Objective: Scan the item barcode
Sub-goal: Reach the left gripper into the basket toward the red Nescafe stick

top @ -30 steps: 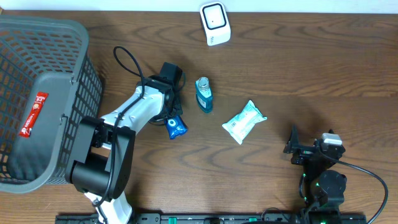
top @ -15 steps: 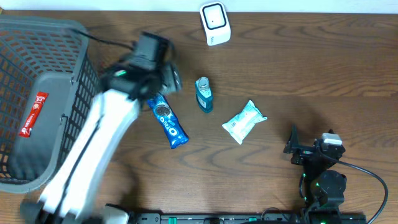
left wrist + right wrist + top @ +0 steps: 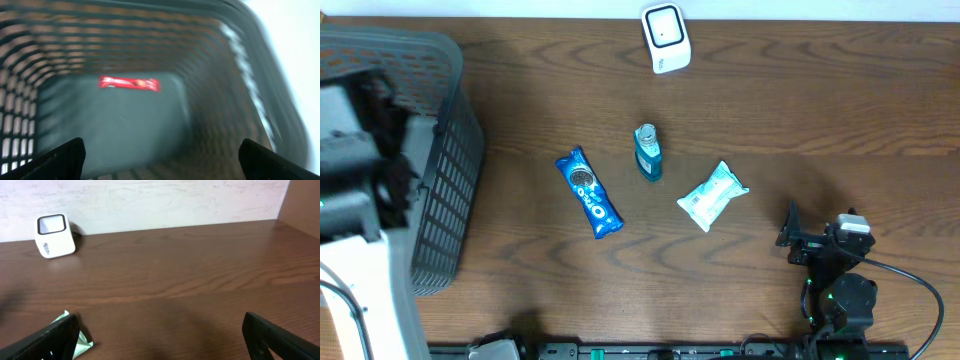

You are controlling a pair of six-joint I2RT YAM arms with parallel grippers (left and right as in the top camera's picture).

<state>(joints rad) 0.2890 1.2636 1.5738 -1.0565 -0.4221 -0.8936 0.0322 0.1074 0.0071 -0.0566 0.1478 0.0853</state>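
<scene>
Between the two fingers of the left gripper [image 3: 160,165], which stand spread wide at the bottom corners of the wrist view, nothing is held. Beneath them is the dark floor of the basket [image 3: 225,75], where a red bar [image 3: 129,83] lies flat near the far wall; this view is blurred. From overhead, the left arm [image 3: 360,230] is a pale smear over the basket [image 3: 450,180] at the left end of the table [image 3: 820,100], covering most of the basket's inside. The right gripper [image 3: 160,342] also has its fingers spread apart and empty, low over the wood. In the overhead view it [image 3: 798,236] sits near the front right of the table, ahead of the right arm [image 3: 840,275]. The blue cookie packet [image 3: 589,193] lies flat and slanted on the bare table, touched by neither gripper, apart from the basket and just left of the bottle [image 3: 648,152]. That teal bottle stands upright. To the bottle's right lies a white and green wipes pack [image 3: 712,195], one corner of which shows beside the right gripper's left finger [image 3: 76,336]. The white scanner [image 3: 666,38] stands at the far edge of the table by the wall, well apart from the packet, and shows at the upper left of the right wrist view [image 3: 54,242].
</scene>
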